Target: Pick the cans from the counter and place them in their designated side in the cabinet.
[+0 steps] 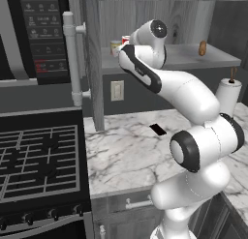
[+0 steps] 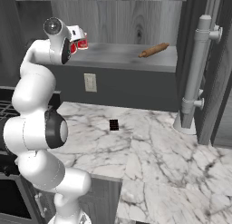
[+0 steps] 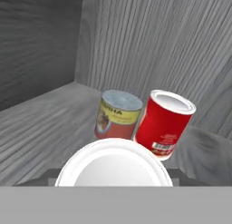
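Gripper (image 2: 81, 40) up at cabinet shelf (image 2: 118, 56), near corner by upright panel (image 1: 95, 64). Held can (image 3: 113, 168) sits close under hand camera, pale top up; fingers show at both sides of it, so jaws look closed on it at can's width, not certain. Just beyond on shelf: plain red can (image 3: 165, 122) touching or almost touching yellow-banded can (image 3: 118, 114). Brown object (image 2: 154, 50) at shelf's far end. Counter (image 2: 149, 146) below, black mark (image 2: 113, 124) on it.

Just ahead of the tool, the yellow-banded can (image 3: 118, 115) carries dark lettering, too blurred to read; the red can (image 3: 164, 123) beside it bears tiny illegible print.
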Robot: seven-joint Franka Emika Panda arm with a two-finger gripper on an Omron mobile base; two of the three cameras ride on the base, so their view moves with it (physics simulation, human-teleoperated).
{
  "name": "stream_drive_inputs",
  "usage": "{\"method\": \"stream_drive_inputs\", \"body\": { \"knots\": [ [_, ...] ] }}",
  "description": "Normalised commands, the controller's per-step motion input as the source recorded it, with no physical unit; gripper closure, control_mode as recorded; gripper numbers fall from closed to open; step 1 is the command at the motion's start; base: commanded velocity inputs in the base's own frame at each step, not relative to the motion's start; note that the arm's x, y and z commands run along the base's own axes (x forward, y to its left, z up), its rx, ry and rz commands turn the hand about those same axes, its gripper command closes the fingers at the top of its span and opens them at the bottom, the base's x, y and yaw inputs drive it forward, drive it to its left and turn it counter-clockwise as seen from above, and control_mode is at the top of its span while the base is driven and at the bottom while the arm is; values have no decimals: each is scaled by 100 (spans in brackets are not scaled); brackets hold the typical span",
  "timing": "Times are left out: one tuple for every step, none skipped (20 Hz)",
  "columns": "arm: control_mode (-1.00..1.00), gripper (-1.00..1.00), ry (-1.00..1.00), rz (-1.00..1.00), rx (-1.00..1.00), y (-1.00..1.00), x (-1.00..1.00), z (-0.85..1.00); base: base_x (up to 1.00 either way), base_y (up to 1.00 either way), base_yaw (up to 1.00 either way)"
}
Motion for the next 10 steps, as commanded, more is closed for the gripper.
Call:
{"method": "stream_drive_inputs", "body": {
  "knots": [
    [-100,-100,0,1,-3,0,0,-32,0,0,0],
    [-100,-100,0,2,-3,0,1,-28,0,0,0],
    [-100,-100,0,2,-3,0,4,-25,0,0,0],
    [-100,-100,0,2,-3,0,10,-24,0,0,0],
    [-100,-100,0,2,-2,0,12,-23,0,0,0],
    [-100,-100,0,2,-2,0,19,-22,0,0,0],
    [-100,-100,0,3,-1,0,22,-21,0,0,0],
    [-100,-100,0,3,-1,0,27,-20,0,0,0],
    [-100,-100,-1,3,-1,0,29,-19,0,0,0],
    [-100,-100,0,3,-1,0,32,-21,0,0,0]
  ]
}}
